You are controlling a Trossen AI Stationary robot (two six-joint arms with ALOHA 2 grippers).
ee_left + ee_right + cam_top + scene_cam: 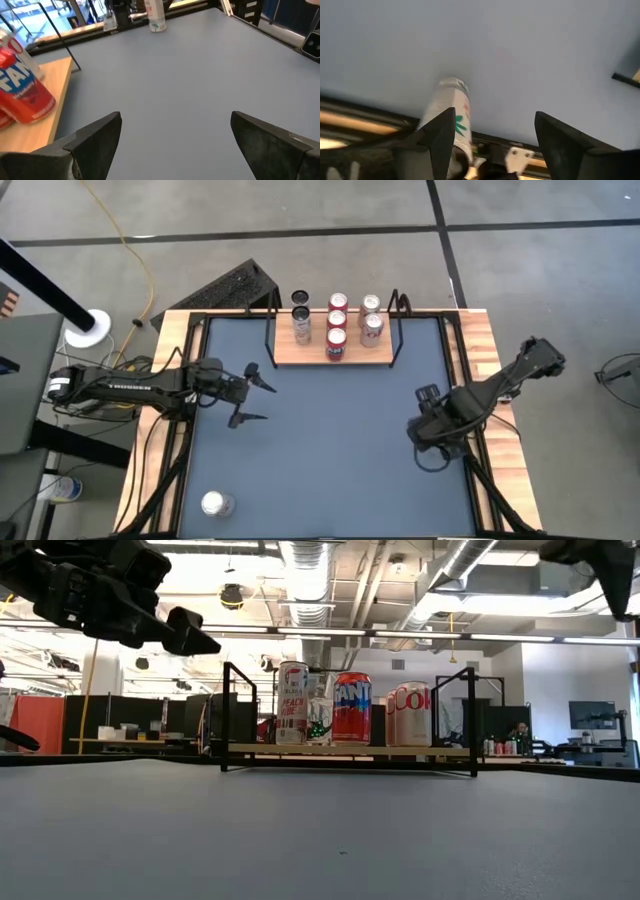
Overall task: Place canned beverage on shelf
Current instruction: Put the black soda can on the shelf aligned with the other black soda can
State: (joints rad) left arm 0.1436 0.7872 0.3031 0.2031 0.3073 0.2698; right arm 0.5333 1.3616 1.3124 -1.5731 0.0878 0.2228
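Left tool (256, 395) hovering open near shelf (300, 356) holding seven cans; right tool (425, 430) open, gripping nothing; lone can (216, 503) standing at surface's (330, 450) near-left corner.

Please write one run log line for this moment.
left gripper open, empty, by shelf | right gripper open, empty | one can loose on table

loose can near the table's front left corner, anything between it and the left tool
Nothing visible does. Bare tabletop lies between the open left tool and the loose can, which stands alone, away from the shelf.
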